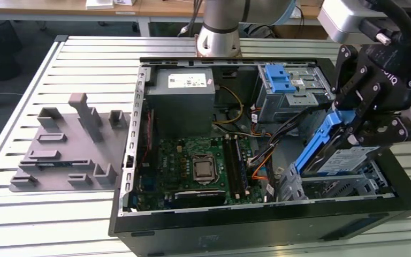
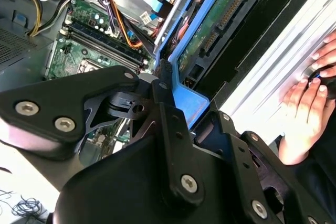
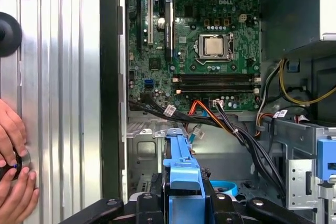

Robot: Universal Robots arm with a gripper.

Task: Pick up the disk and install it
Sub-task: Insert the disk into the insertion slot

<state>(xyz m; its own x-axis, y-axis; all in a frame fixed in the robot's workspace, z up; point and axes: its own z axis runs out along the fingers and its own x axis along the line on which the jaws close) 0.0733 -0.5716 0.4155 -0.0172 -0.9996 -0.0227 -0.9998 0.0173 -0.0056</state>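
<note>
Jaws pinching disk [image 1: 347, 160] by its blue edge, tilted over drive bay [image 1: 366, 187]; cables [image 1: 286, 128] near.

The arm [image 1: 220, 32] is a silver-grey cylinder with a light grey wrist housing. The gripper [image 1: 359, 131] has black linkage bars, silver screws [image 2: 189, 183] and a black cable [image 1: 405, 21].

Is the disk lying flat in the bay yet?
No, the disk stands steeply tilted, held by the end effector.

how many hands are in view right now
2. One hand and the other hand lie close together on the ribbed metal table beside the computer case. Both are partly out of frame.
</note>
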